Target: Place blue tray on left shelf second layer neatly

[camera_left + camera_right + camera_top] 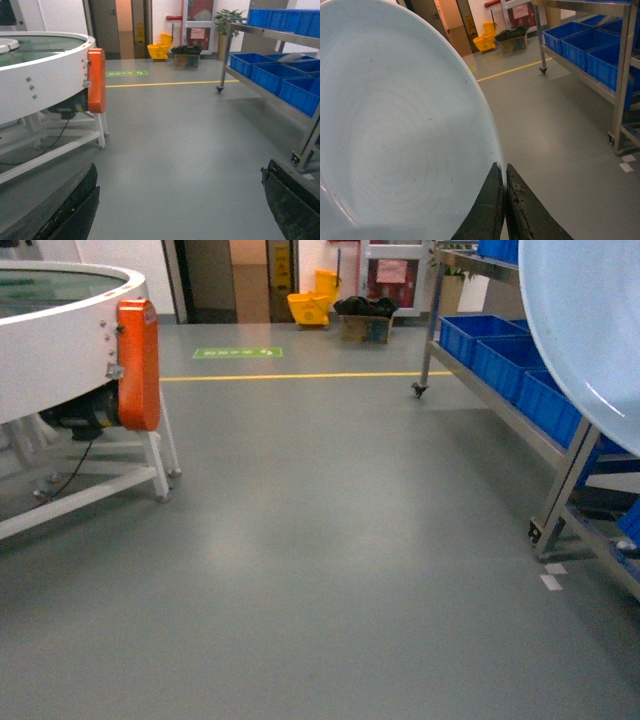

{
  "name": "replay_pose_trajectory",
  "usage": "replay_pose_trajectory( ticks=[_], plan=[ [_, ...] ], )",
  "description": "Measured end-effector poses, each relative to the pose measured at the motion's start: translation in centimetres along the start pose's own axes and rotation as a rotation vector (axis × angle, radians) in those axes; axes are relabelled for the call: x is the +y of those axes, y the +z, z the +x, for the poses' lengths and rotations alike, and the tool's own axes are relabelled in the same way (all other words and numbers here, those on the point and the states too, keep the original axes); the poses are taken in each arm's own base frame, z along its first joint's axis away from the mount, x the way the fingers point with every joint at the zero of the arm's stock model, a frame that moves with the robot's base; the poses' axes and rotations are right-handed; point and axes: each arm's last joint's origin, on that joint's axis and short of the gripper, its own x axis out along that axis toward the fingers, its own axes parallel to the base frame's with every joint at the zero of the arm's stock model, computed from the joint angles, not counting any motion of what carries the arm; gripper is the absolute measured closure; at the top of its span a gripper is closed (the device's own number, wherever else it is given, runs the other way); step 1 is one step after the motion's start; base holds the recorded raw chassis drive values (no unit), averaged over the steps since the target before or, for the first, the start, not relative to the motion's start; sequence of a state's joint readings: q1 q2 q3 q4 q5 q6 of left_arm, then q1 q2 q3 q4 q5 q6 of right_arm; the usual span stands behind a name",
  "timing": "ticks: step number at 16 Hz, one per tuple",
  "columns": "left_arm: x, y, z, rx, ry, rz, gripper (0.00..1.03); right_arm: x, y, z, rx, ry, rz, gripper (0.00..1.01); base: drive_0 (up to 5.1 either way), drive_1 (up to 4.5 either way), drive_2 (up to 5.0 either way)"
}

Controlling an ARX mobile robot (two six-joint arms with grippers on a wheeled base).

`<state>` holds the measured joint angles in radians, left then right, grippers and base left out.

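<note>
The blue tray (395,125) is a pale sky-blue dish held up on edge, filling the left of the right wrist view. In the head view the blue tray (590,330) hangs at the top right, above the floor. My right gripper (501,167) is shut on the tray's rim. My left gripper (180,170) is open over bare floor with nothing between its fingers. A silver steel shelf rack (500,400) runs along the right. Its middle tier carries dark-blue crates (500,350). Neither gripper shows in the head view.
A white round machine table (60,330) with an orange guard (138,365) stands on the left. Far back are a yellow mop bucket (310,308), a box with black bags (365,320) and a yellow floor line (300,375). The rack's castor leg (537,535) stands close on the right.
</note>
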<state>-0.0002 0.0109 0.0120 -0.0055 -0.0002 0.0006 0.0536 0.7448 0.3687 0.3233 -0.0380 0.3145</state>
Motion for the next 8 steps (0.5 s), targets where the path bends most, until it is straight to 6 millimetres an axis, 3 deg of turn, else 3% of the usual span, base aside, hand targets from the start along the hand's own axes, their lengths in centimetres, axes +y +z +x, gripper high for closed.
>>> replay_pose_trajectory(
  ticks=[5,8],
  plan=[
    [-0.01,0.04,0.00,-0.004,0.000,0.000,0.05,-0.02,0.00,-0.01,0.001,-0.001,0.000,0.99,-1.6,2.22,-5.4],
    [-0.01,0.04,0.00,-0.004,-0.001,0.000,0.05,-0.02,0.00,0.03,-0.001,-0.001,0.000,0.99,-1.5,-1.54,-1.5]
  ],
)
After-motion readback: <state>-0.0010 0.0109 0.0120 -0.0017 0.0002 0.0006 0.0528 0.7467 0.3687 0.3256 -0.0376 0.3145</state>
